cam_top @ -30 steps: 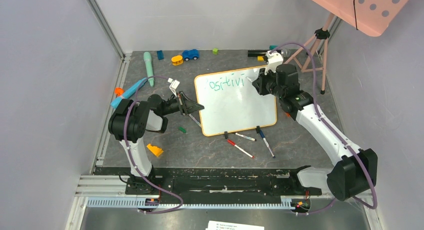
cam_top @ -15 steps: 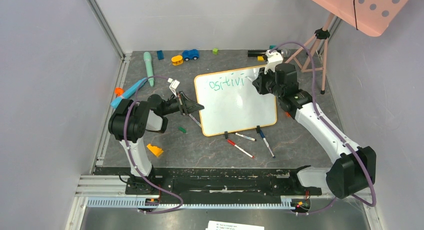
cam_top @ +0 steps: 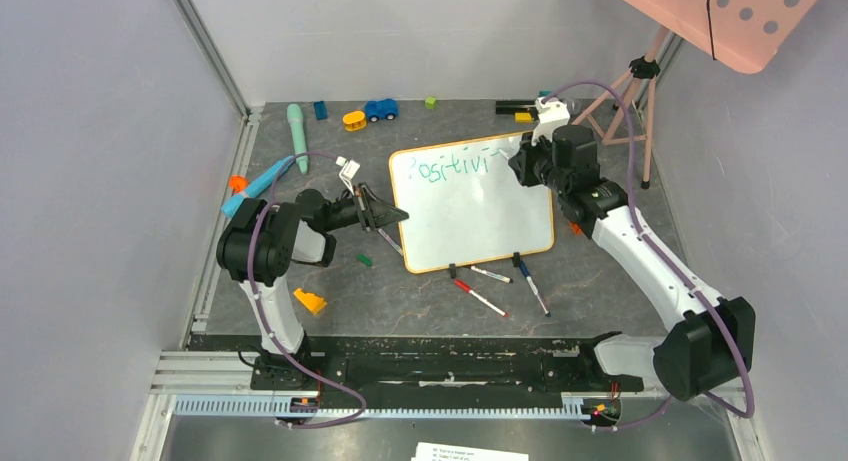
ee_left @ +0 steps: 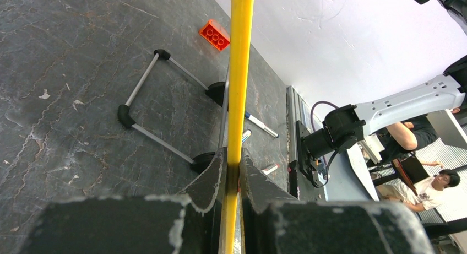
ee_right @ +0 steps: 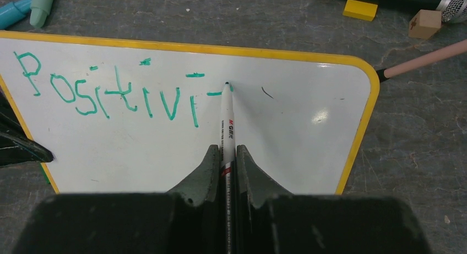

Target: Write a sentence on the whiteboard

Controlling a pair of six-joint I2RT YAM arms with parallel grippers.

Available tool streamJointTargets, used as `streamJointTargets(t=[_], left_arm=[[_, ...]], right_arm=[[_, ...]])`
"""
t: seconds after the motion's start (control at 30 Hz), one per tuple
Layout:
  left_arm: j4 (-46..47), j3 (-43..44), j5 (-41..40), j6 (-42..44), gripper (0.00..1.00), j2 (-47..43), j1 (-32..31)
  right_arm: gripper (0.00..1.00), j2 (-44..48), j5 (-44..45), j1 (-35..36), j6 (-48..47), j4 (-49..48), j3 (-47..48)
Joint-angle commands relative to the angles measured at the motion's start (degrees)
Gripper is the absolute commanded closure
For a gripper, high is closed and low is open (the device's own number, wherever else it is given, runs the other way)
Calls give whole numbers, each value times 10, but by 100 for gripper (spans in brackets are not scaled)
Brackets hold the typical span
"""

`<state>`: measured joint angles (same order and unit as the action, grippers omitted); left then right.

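The whiteboard stands at a slant on the table, white with a yellow frame and two black clip feet on its near edge. Teal writing along its top reads "Positivi" with short strokes after it. My right gripper is shut on a white marker, and the marker's tip touches the board just right of the last stroke. My left gripper is shut on the board's left edge, and the yellow frame runs between its jaws.
Three loose markers lie in front of the board. An orange wedge is at the near left. Toys, a blue car and a teal pen lie at the back. A pink tripod stands back right.
My right gripper has shifted slightly right with the marker, and a short new stroke shows at the right end of the writing. The left arm has not moved.
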<state>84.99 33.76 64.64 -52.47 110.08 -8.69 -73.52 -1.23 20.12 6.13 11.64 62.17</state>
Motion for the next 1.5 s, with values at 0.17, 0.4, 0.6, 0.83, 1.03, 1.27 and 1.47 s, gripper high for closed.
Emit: streamJointTargets(t=[0.17,0.4,0.6,0.83,1.03,1.27,1.47], left_arm=[[42,8,10,11,98,-2,2],[42,8,12,10,98,-1,2],[42,8,12,10,98,-1,2],[42,8,10,11,98,-1,2],[42,7,10,10,98,-1,2],[42,8,11,9,98,-1,2],[42,8,11,11,98,-1,2]], right_arm=[[100,11,-27,-3,-11,-29,35],[100,-10,-28,-2,-12,-34,38],[100,-7,-29,-3,-7,-36,17],[100,23,-29,-2,-4,-32,-27],[100,41,-32,-3,3,-32,-58],[100,53,-28,-2,5,-31,-72],[100,55,-14,-3,-6,-23,-68]])
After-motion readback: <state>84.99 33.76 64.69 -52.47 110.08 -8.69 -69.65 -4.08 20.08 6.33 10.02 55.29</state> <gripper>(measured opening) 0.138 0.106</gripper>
